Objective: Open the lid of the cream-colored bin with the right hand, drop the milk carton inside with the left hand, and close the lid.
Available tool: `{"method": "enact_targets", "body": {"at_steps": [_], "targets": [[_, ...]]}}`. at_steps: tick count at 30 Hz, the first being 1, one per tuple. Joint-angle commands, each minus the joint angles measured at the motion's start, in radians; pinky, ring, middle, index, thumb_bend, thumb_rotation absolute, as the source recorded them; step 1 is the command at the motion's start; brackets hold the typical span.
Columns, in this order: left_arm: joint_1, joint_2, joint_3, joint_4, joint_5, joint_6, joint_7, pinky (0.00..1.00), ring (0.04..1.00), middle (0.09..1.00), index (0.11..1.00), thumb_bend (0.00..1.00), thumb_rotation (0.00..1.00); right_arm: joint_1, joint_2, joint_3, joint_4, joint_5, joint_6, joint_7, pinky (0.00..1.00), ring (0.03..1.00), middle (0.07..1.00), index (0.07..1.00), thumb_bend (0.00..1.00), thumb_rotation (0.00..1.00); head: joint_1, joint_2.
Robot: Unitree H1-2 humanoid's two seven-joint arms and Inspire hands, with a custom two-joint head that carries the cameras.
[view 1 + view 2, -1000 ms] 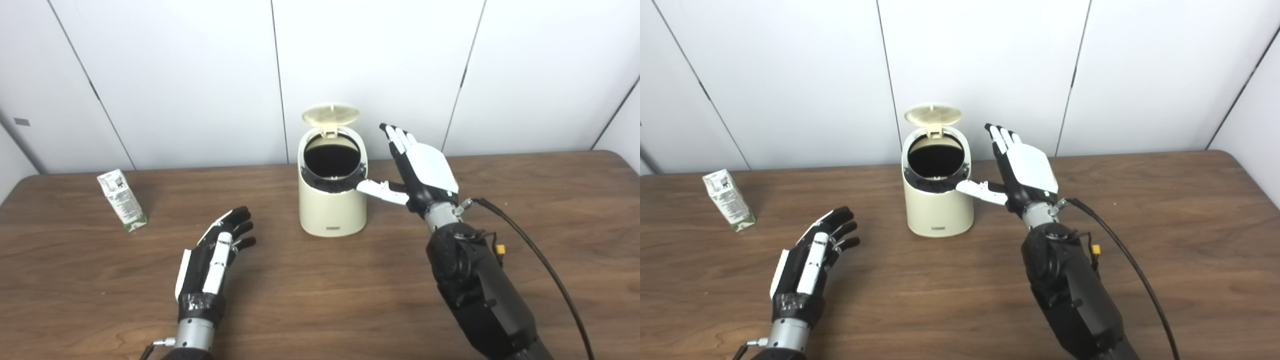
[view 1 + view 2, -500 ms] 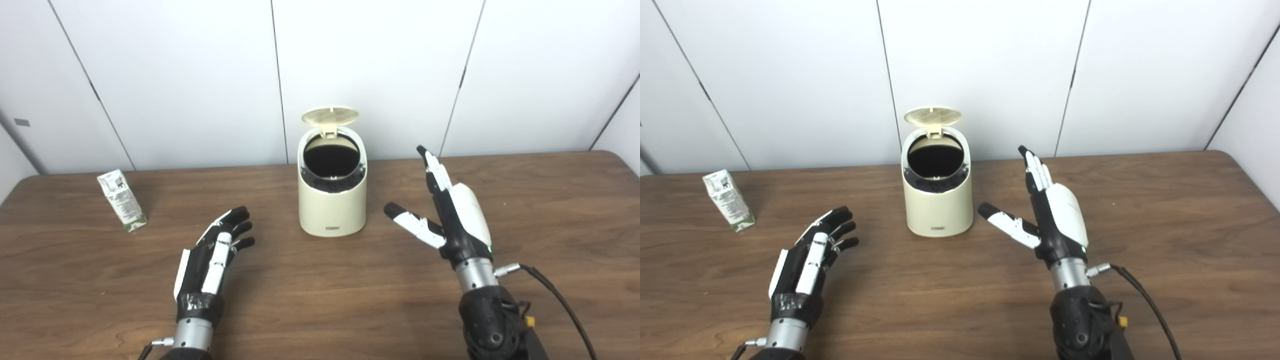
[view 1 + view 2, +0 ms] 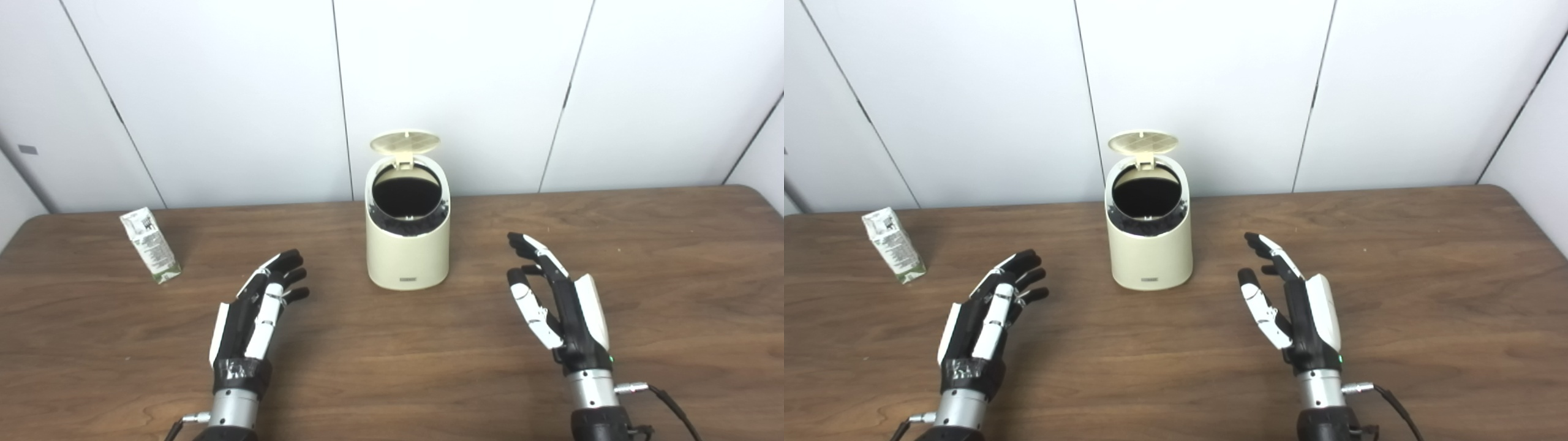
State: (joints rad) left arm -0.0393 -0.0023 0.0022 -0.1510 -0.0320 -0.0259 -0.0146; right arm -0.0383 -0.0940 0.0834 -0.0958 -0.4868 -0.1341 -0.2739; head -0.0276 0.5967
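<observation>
Both hands hover empty, fingers apart. The right hand [image 3: 566, 306] has drawn back from the bin [image 3: 407, 245] toward the tabletop's [image 3: 674, 257] near edge; the left hand [image 3: 254, 309] has barely shifted. The lid [image 3: 404, 141] stands open. The carton [image 3: 150, 245] stands near the far-left corner, its print unreadable.

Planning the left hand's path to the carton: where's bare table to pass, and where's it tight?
Bare wood lies between the left hand and the milk carton, and between both hands in front of the bin. The table right of the right hand is bare too. Tightest is beside the bin, under its raised lid.
</observation>
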Motion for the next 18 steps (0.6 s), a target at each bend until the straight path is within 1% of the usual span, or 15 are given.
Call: {"method": "enact_targets", "body": {"at_steps": [1,2,3,5,6,7,8,10,11,13,15,16,18], "targets": [[-0.023,0.039,-0.009,-0.023,0.093,-0.097,0.01,0.73,0.816,0.826,0.821,0.19,0.72,-0.004,0.003,-0.013,-0.017,-0.002,-0.055,-0.026,0.7,0.8,0.801,0.798,0.19,0.9,0.0,0.001],[-0.028,0.05,-0.008,-0.032,0.126,-0.119,0.019,0.73,0.815,0.822,0.816,0.23,0.67,-0.001,0.007,-0.015,-0.018,0.003,-0.058,-0.027,0.7,0.804,0.802,0.798,0.19,0.87,-0.001,0.003],[-0.03,0.056,-0.007,-0.037,0.146,-0.134,0.025,0.71,0.808,0.816,0.807,0.25,0.57,0.001,0.01,-0.017,-0.018,0.007,-0.061,-0.027,0.71,0.806,0.804,0.799,0.19,0.83,-0.001,0.004],[-0.036,0.068,0.001,-0.078,0.213,-0.14,0.048,0.69,0.793,0.801,0.79,0.29,0.43,0.007,0.015,-0.019,-0.027,0.001,-0.056,-0.023,0.71,0.807,0.805,0.798,0.19,0.8,-0.008,0.007],[-0.039,0.077,0.008,-0.097,0.223,-0.145,0.052,0.69,0.785,0.789,0.783,0.37,0.33,0.009,0.015,-0.019,-0.03,-0.002,-0.053,-0.019,0.7,0.803,0.805,0.797,0.19,0.8,-0.01,0.007],[-0.043,0.085,0.016,-0.112,0.224,-0.152,0.057,0.69,0.782,0.786,0.783,0.41,0.29,0.01,0.014,-0.019,-0.03,-0.003,-0.053,-0.016,0.7,0.799,0.804,0.797,0.19,0.8,-0.01,0.007],[-0.047,0.093,0.027,-0.126,0.226,-0.157,0.062,0.68,0.778,0.783,0.784,0.45,0.28,0.01,0.012,-0.018,-0.024,-0.002,-0.062,-0.017,0.69,0.794,0.8,0.795,0.19,0.79,-0.011,0.007],[-0.055,0.103,0.061,-0.175,0.223,-0.135,0.072,0.67,0.781,0.779,0.786,0.55,0.33,0.006,0.007,-0.02,0.0,0.007,-0.096,-0.025,0.68,0.785,0.791,0.78,0.18,0.76,-0.001,0.005],[-0.059,0.108,0.078,-0.197,0.22,-0.122,0.075,0.67,0.785,0.782,0.788,0.58,0.35,0.006,0.006,-0.021,0.006,0.011,-0.102,-0.024,0.68,0.784,0.79,0.777,0.19,0.75,0.005,0.006],[-0.07,0.127,0.119,-0.23,0.205,-0.12,0.079,0.68,0.787,0.791,0.791,0.58,0.36,0.006,0.004,-0.025,0.008,0.01,-0.101,-0.02,0.69,0.788,0.79,0.779,0.19,0.75,0.017,0.008],[-0.083,0.15,0.157,-0.249,0.161,-0.124,0.074,0.68,0.786,0.803,0.795,0.55,0.33,0.007,0.004,-0.028,0.007,0.006,-0.093,-0.017,0.69,0.786,0.79,0.778,0.2,0.77,0.017,0.008],[-0.091,0.166,0.182,-0.258,0.132,-0.118,0.075,0.7,0.792,0.809,0.806,0.52,0.3,0.008,0.006,-0.03,0.002,0.003,-0.083,-0.016,0.69,0.788,0.796,0.788,0.2,0.79,0.026,0.009],[-0.109,0.194,0.232,-0.273,0.092,-0.095,0.086,0.69,0.783,0.799,0.806,0.54,0.32,0.009,0.009,-0.034,-0.001,0.004,-0.075,-0.014,0.7,0.796,0.804,0.796,0.2,0.77,0.031,0.006]]}}
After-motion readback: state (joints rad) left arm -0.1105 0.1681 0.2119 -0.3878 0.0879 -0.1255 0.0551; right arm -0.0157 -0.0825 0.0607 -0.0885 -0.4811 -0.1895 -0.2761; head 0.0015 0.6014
